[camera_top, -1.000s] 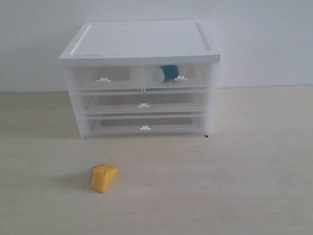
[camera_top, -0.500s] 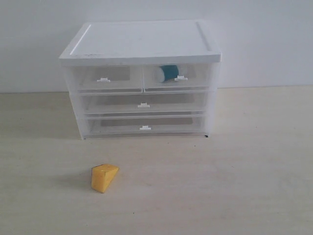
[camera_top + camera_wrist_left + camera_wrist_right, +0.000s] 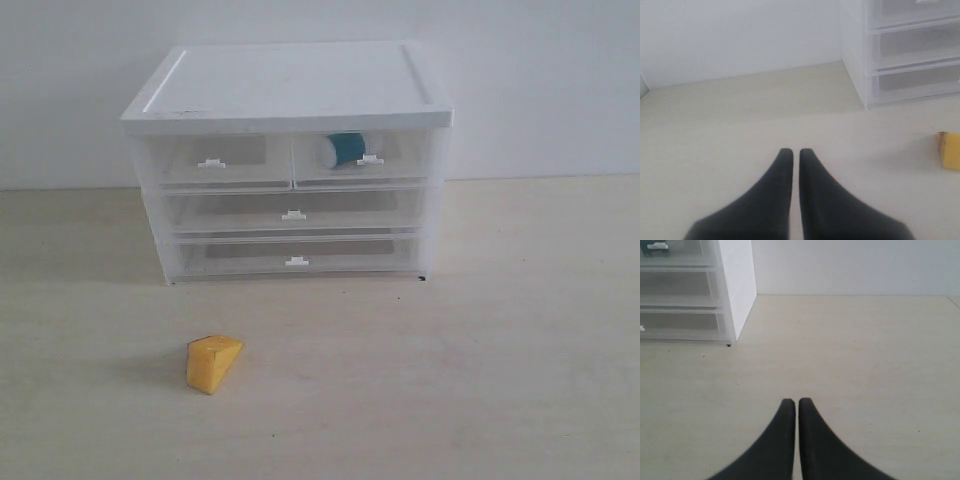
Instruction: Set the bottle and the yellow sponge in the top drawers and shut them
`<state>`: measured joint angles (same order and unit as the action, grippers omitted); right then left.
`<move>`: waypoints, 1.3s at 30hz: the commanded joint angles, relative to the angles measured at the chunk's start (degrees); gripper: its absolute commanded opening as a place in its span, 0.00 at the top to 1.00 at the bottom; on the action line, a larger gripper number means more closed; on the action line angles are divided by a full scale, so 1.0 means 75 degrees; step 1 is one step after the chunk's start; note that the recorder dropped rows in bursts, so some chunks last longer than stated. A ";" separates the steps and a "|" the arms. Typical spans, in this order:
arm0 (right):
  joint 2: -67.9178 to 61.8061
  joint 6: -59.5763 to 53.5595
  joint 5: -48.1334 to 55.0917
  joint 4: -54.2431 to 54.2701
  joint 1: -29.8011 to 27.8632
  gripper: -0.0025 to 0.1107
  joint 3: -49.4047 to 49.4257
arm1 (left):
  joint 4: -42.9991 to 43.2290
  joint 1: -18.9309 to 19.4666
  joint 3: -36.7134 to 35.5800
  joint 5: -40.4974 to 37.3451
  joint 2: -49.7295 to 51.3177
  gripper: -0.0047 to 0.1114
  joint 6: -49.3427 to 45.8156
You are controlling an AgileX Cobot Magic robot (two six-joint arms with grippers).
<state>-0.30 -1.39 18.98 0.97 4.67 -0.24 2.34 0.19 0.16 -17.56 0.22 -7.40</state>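
Observation:
The bottle (image 3: 342, 150) lies on its side inside the right top drawer (image 3: 390, 160), which is pushed in. The left top drawer (image 3: 212, 161) is also pushed in and holds nothing I can see. On the table in front of the cabinet, to the left, lies the yellow sponge (image 3: 212, 362); its edge shows as the yellow sponge (image 3: 950, 150) in the left wrist view. My left gripper (image 3: 796, 151) is shut with nothing in it, well apart from the sponge. My right gripper (image 3: 796, 401) is shut and empty over bare table. Neither arm shows in the exterior view.
The white-topped cabinet (image 3: 290, 85) stands at the back against a pale wall, with two full-width clear drawers (image 3: 293, 213) below the top pair, both pushed in. Its side shows as the cabinet (image 3: 737, 285) in the right wrist view. The table (image 3: 480, 360) is light wood.

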 commanded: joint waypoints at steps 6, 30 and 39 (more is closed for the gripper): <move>0.0040 0.0000 -0.0032 -0.0037 -0.0021 0.98 0.0032 | -0.1713 0.0031 -0.0021 0.1469 -0.0029 0.92 0.0361; 0.0040 0.0000 -0.0032 -0.0037 -0.0021 0.98 0.0032 | -0.1255 0.0031 0.0857 0.6188 0.1390 0.92 0.3180; 0.0040 0.0016 -0.0033 -0.0037 -0.0021 0.98 0.0032 | 0.2685 0.0031 0.2702 0.5503 0.4809 0.92 0.5057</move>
<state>-0.30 -1.34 18.98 0.97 4.67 -0.24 12.78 0.27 18.38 24.65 29.26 24.18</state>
